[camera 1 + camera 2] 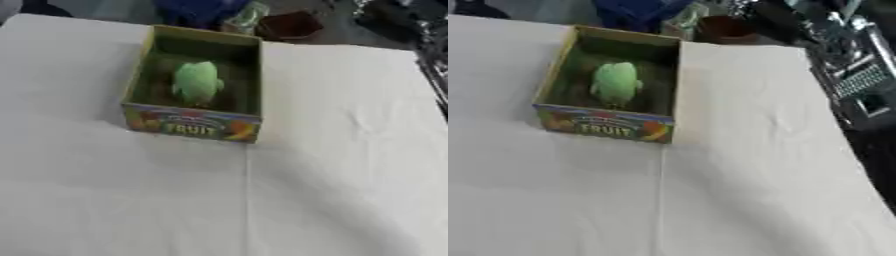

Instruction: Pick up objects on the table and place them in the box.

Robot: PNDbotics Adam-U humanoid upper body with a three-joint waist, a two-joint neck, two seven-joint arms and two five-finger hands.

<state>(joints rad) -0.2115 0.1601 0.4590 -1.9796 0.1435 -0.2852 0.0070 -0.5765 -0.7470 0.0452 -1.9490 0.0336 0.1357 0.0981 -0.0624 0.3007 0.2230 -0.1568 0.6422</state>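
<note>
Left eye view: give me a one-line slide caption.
Green object lies inside the open box marked FRUIT on the white-covered table; part of a robot hand in view at the right edge.

Both eyes look steeply down from the near edge of the white counter (332, 190) toward its far edge. They share the box (194, 127) near that edge; the right eye seems to take in more beyond the right edge.

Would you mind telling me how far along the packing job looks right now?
A green object already lies inside the box. Nothing is in hand; a robot hand shows at the upper right in both views. The white tablecloth around the box shows no further objects to pick, so the job looks finished or nearly so.
</note>
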